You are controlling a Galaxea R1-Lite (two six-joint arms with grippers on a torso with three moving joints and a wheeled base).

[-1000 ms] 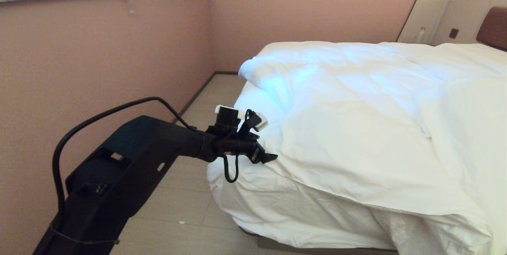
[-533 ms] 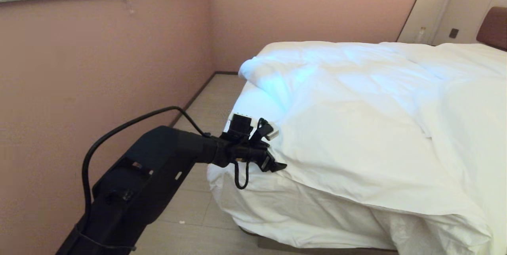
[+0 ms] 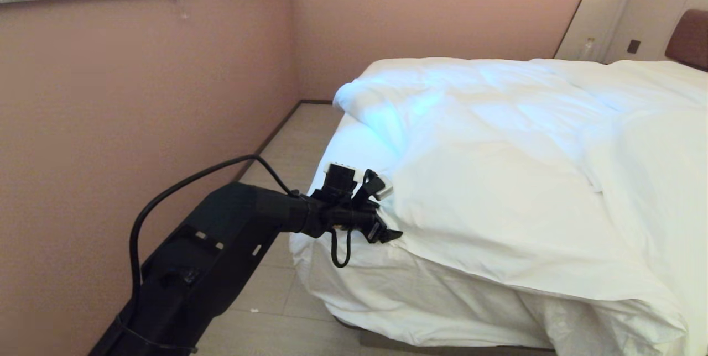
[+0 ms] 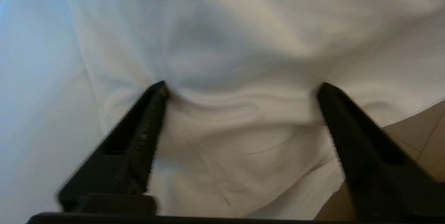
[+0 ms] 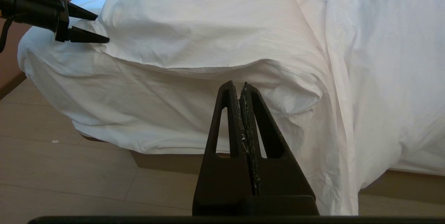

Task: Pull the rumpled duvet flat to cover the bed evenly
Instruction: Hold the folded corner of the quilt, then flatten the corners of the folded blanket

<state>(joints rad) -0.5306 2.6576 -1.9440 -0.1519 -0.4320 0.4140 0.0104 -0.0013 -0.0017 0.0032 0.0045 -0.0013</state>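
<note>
Left gripper (image 3: 394,230) spread wide at the near corner of the duvet (image 3: 498,179), heaped across the bed (image 3: 387,295), fingertips (image 4: 160,86) pressing into cloth. Right gripper (image 5: 242,86) pressed together, parked low. Likely to pinch only the thin cover, or the sheet (image 3: 376,289) beneath, then slip or drag the wrong layer.

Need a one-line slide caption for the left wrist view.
Left gripper, jaws wide open, pressed into a fold of the white duvet at the bed's corner, floor visible beside it.
</note>
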